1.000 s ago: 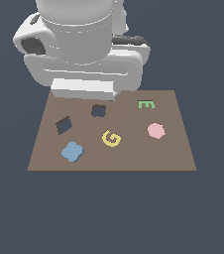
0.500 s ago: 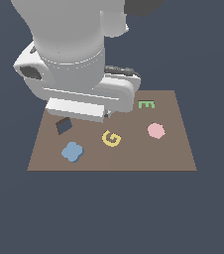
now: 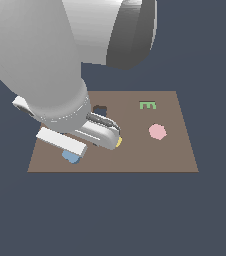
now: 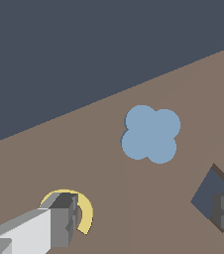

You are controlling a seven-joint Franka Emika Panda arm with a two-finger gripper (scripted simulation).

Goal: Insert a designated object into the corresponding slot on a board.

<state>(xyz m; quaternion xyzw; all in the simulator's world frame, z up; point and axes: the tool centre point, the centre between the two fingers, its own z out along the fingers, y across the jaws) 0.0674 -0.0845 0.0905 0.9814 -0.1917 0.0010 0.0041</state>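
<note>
Now we move toward the flat light-blue lobed piece (image 4: 150, 134) on the brown board (image 3: 175, 150), fingers (image 4: 64, 225) spread apart, and judge descent and closing come next.

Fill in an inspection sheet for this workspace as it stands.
Surface: brown board lying flat.
Job's things: light-blue lobed piece lies free on the board; lobed slot partly hidden by the arm, empty where visible.
Clutter: green E, pink piece, yellow G, square cut-out.
Hand: hand open, fingers apart, above the board beside the blue piece, holding nothing.
Cables: nothing seen.
Surroundings: plain dark ground.
</note>
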